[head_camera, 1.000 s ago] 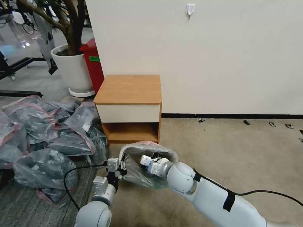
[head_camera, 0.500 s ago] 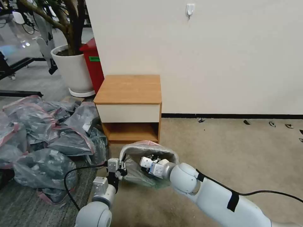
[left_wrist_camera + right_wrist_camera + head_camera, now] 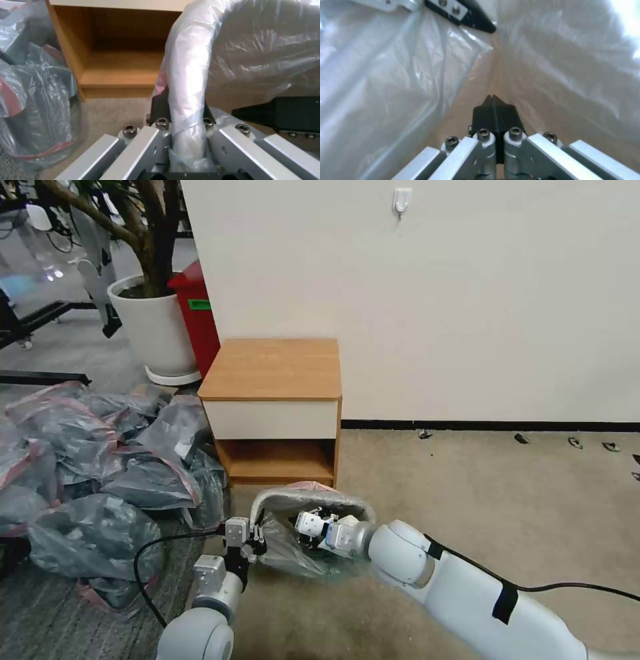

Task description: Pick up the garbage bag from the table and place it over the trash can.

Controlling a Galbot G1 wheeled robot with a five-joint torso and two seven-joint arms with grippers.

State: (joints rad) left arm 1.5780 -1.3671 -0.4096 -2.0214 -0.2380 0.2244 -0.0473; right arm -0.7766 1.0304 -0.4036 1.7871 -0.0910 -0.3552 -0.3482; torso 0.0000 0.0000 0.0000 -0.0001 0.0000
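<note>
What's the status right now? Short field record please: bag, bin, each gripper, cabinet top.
garbage bag: draped over the trash can, lining its inside
trash can: on the carpet in front of the wooden cabinet
left gripper: shut on the bag-covered rim at the can's left side
right gripper: shut, empty, inside the lined can
wooden cabinet: top bare
heap of grey bags: on the floor left of the cabinet

Head high, looking down; right wrist close inside garbage bag (image 3: 293,553), left at its rim.
</note>
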